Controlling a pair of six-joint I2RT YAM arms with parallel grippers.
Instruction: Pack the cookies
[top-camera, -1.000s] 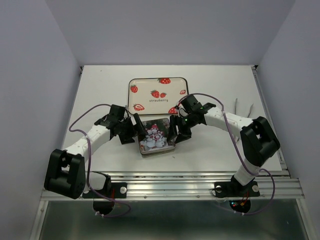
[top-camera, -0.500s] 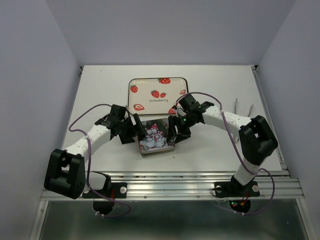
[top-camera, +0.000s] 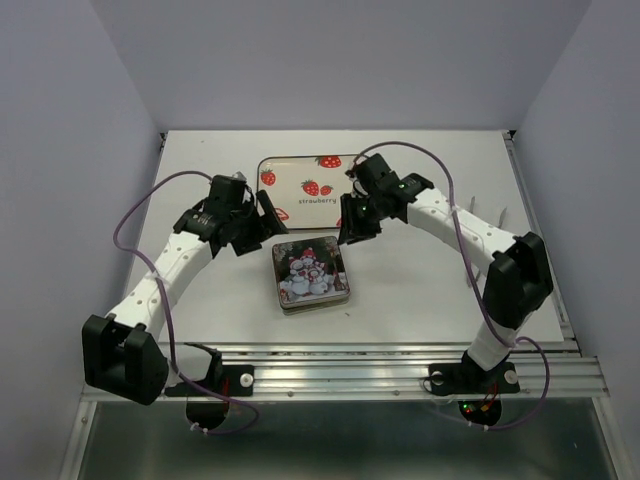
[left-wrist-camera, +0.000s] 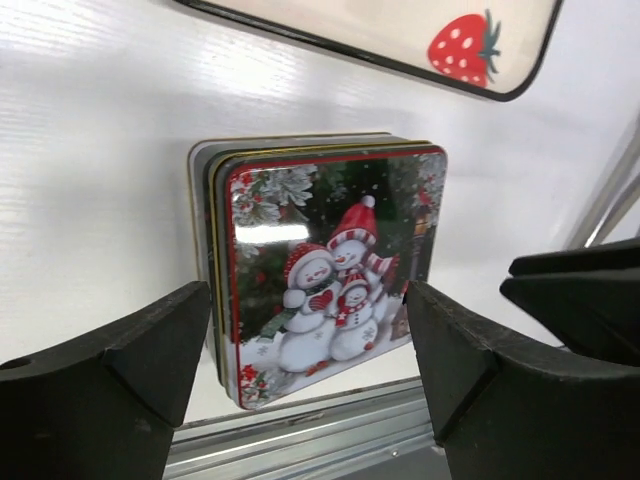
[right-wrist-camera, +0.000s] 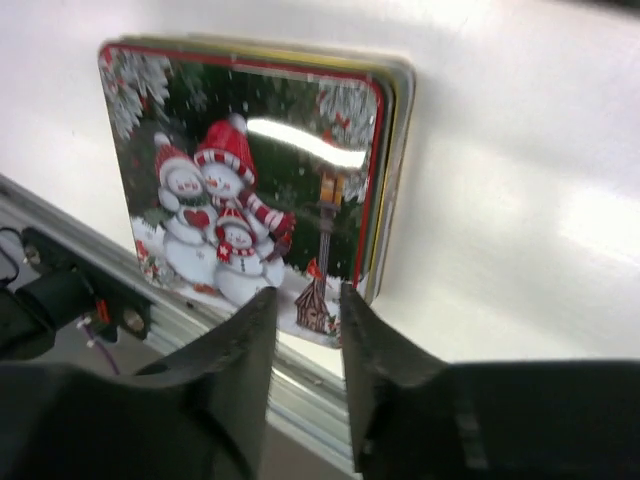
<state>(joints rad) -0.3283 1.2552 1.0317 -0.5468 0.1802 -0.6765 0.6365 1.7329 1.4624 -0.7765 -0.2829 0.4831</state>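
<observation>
Your left hand (left-wrist-camera: 308, 330) stands wide and empty and your right hand (right-wrist-camera: 307, 320) narrow and empty, both near the lidded snowman tin (top-camera: 311, 275) on the table (top-camera: 420, 290), so packing seems done, yet no cookies show: probably inside, the strawberry tray (top-camera: 300, 158) partly covered.

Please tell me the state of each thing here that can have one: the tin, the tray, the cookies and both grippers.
Tin: lid on, lying flat.
Tray: lying flat, partly hidden by the right arm.
Cookies: none in view.
Left gripper: open wide, empty, clear of the tin.
Right gripper: only a narrow gap between the jaws, empty, clear of the tin.
</observation>
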